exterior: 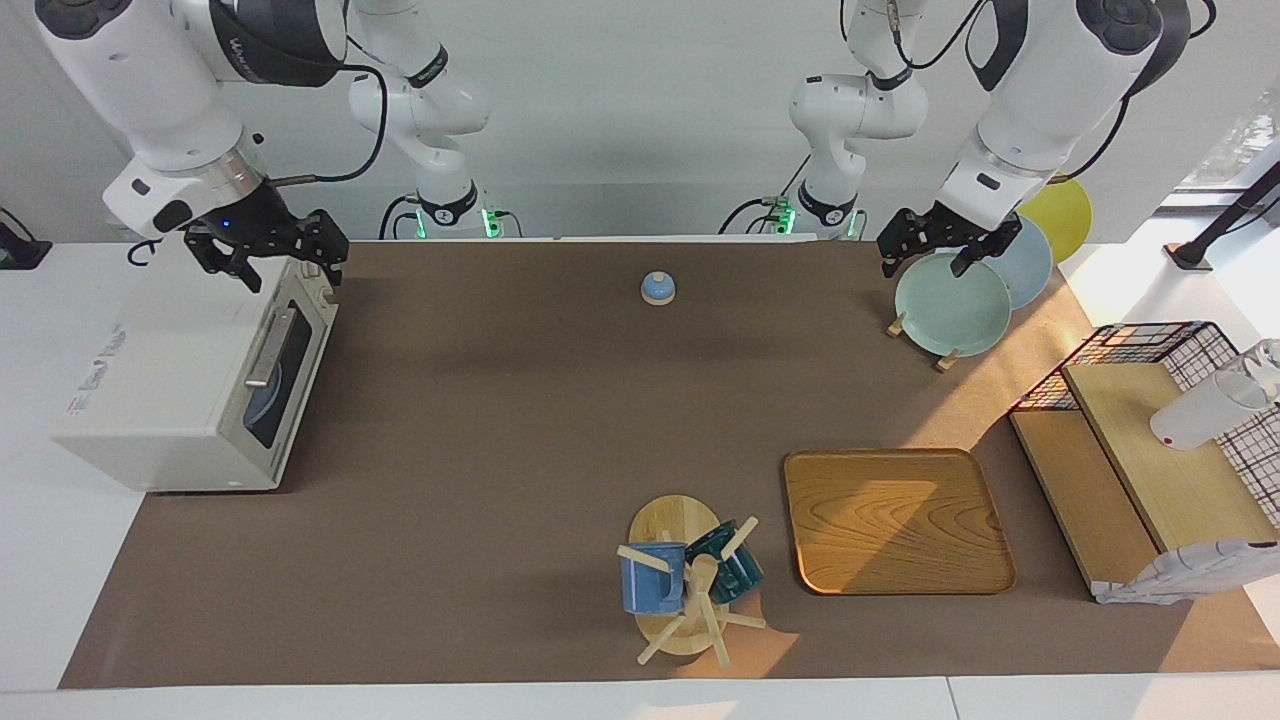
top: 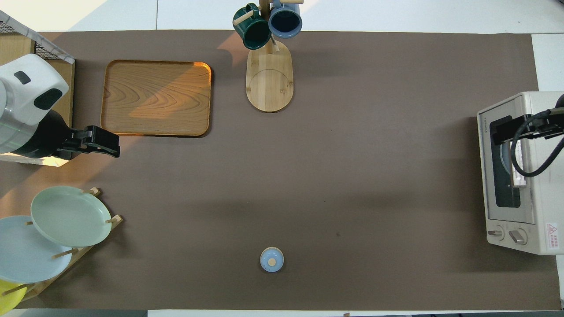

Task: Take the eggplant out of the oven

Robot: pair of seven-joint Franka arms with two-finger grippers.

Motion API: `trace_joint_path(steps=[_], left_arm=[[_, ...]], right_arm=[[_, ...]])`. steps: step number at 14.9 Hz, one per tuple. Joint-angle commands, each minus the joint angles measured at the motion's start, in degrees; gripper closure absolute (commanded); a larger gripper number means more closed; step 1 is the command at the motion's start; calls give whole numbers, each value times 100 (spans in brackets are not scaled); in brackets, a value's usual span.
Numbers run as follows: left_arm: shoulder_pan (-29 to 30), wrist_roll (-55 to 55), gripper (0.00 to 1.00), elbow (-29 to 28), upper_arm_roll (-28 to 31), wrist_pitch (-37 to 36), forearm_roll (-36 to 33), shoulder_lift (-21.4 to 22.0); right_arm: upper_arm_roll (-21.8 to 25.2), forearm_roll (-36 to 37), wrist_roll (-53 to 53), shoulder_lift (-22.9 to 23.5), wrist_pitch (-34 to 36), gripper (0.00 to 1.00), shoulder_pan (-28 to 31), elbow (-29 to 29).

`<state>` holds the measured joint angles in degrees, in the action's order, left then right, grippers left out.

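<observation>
Oven (exterior: pixel 190 390) interior (dark glass) unreadable

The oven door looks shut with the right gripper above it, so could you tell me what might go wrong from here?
1. The oven door is closed, so the eggplant cannot be seen; the reach may start blind.
2. The right gripper, open, hangs over the oven's top edge and could strike the casing instead of the handle.
3. Pulling the handle might drag the oven along the table.

Two glossy white jointed arms, dark grey joint bands, black cables, black grippers
</observation>
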<state>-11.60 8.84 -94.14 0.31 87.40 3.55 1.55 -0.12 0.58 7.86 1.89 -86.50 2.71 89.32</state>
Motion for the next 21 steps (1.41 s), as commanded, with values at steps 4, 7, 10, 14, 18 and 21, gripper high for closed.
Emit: trace_joint_path(steps=[4, 7, 10, 14, 18, 21], left_arm=[[61, -49, 0, 1, -40, -4, -100, 12], [61, -49, 0, 1, -40, -4, -100, 12], [61, -49, 0, 1, -40, -4, -100, 12], [61, -49, 0, 1, -40, -4, -100, 12], [61, -49, 0, 1, -40, -4, -100, 12], [61, -49, 0, 1, -40, -4, -100, 12]], right_arm=[[-32, -84, -92, -22, 54, 0, 28, -46], [-32, -67, -74, -66, 63, 0, 28, 15], [-23, -67, 92, -84, 54, 0, 45, 42], [-15, -14, 181, -172, 115, 97, 115, 226], [3, -5, 549, -260, -164, 100, 124, 516], [12, 361, 393, -610, -849, 100, 115, 1375]])
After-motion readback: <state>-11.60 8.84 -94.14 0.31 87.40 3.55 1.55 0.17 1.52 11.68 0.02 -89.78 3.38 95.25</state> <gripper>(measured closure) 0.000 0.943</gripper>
